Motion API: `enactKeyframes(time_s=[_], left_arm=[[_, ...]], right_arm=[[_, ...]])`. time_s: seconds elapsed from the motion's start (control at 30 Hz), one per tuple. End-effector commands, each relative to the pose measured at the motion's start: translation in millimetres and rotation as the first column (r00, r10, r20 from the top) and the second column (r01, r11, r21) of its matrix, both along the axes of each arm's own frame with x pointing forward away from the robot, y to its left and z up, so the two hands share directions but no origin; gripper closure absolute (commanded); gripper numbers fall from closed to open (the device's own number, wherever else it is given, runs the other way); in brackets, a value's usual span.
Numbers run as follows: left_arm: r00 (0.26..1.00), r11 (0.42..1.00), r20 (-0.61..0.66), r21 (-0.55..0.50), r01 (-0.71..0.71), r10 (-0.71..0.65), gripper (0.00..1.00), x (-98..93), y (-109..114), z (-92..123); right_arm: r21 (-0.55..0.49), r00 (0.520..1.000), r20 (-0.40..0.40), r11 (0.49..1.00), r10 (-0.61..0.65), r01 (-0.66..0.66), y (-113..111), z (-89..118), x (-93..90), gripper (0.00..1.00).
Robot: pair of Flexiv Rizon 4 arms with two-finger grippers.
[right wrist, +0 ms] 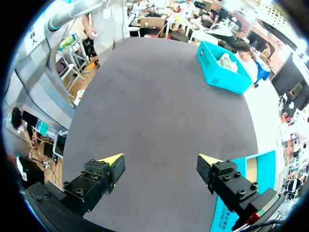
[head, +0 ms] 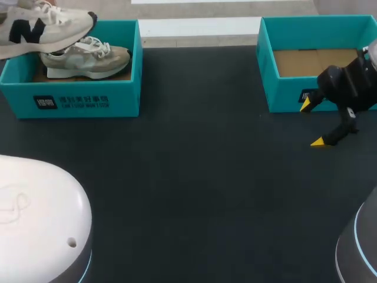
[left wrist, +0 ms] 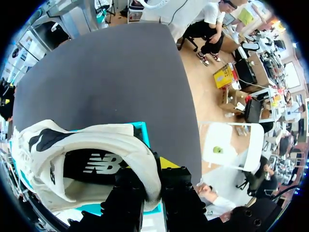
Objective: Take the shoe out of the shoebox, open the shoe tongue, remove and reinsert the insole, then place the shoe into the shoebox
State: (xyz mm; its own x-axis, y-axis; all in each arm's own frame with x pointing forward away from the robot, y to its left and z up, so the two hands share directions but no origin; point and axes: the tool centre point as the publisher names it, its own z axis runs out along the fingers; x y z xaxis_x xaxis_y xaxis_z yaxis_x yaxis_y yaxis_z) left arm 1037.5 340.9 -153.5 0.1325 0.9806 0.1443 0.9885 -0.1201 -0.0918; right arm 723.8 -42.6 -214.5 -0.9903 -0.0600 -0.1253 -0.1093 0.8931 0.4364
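Observation:
A white sneaker with a black logo (head: pixel 41 28) hangs above the left teal shoebox (head: pixel 70 100) at the table's far left. In the left wrist view my left gripper (left wrist: pixel 153 169) is shut on that sneaker's (left wrist: pixel 72 159) padded collar, one finger inside the opening and one outside. A second, beige sneaker (head: pixel 88 59) lies inside the box. My right gripper (head: pixel 312 124) stands open just in front of the right teal shoebox (head: pixel 283 88), with nothing between its fingers. In the right wrist view it (right wrist: pixel 161 163) points across the dark tabletop toward the far shoebox (right wrist: pixel 222 72).
The right shoebox shows only a bare cardboard floor (head: pixel 312 62). The dark table (head: pixel 200 177) stretches between the two boxes. A white arm joint shows at the near left (head: pixel 35 218) corner and a grey one at the near right (head: pixel 359 247).

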Motion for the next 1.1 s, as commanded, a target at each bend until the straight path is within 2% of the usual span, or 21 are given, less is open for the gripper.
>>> enactKeyframes(time_s=[0.03, 0.33, 0.5, 0.7, 0.97, 1.1], left_arm=[[1.0, 1.0, 0.003, 0.0, 0.001, -0.001, 1.0, -0.9, 0, 1], [1.0, 1.0, 0.003, 0.0, 0.001, -0.001, 1.0, -0.9, 0, 1], [0.998, 1.0, 0.067, 0.014, -0.021, 0.02, 1.0, -33.5, -20, 4], [0.993, 0.995, 0.076, 0.034, -0.091, 0.088, 1.0, -59.7, -42, 15], [0.976, 0.982, 0.173, 0.11, -0.154, 0.134, 1.0, -105.8, -84, 20], [0.971, 0.981, 0.181, 0.092, -0.173, 0.154, 1.0, -127.2, -106, 22]], right_arm=[[-0.003, 1.0, -0.001, 1.0, -0.001, 0.001, 1, -1, 0.5, 0.0], [-0.003, 1.0, -0.001, 1.0, -0.001, 0.001, 1, -1, 0.5, 0.0], [-0.003, 1.0, -0.001, 1.0, -0.001, 0.001, 1, -1, 0.5, 0.0], [-0.003, 1.0, -0.001, 1.0, -0.001, 0.001, 1, -1, 0.5, 0.0], [-0.003, 1.0, -0.001, 1.0, -0.001, 0.001, 1, -1, 0.5, 0.0], [-0.003, 1.0, -0.001, 1.0, -0.001, 0.001, 1, -1, 0.5, 0.0]])
